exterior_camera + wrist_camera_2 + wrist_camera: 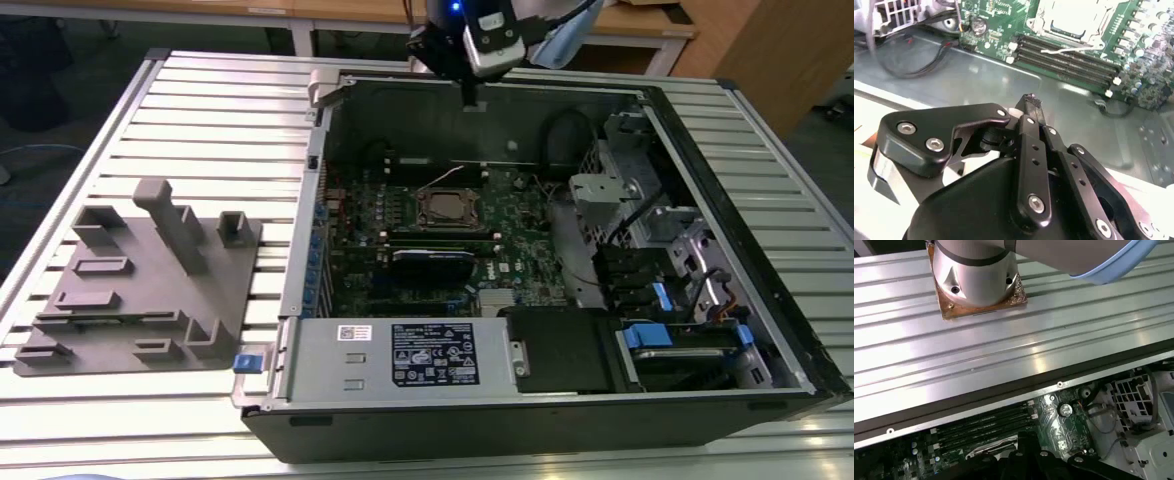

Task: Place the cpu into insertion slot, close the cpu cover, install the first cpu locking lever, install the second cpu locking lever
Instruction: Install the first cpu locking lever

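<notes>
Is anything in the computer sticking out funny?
A thin metal lever sticks out from the chip socket and lies across the long black memory slots, seemingly not clipped down. Nothing else looks odd.

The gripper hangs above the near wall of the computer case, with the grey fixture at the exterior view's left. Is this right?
No: the exterior view shows the gripper above the far wall of the computer case. The grey fixture is at that view's left.
</notes>
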Controlling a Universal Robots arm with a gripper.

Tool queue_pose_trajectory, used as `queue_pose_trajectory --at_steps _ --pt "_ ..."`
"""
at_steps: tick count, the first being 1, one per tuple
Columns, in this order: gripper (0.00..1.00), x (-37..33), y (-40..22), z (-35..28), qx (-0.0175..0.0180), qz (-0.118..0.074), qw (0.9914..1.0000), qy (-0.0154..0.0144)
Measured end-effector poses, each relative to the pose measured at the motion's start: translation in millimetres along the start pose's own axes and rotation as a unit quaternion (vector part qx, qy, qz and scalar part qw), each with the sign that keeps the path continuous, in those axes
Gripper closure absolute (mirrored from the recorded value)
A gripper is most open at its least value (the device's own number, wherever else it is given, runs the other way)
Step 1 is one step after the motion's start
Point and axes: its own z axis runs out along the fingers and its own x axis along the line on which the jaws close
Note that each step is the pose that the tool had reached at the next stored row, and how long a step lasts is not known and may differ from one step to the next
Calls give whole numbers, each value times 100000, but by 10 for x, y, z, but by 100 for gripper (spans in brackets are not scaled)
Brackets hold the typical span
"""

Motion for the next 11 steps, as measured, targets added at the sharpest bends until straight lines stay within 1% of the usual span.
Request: queue_pose_trajectory --at_steps 8,9,11 --pt "89 -56 98 -344 -5 1 100000 -3" --pt "89 -65 114 -401 1 3 100000 -2" --pt "89 -79 139 -489 2 2 100000 -1"
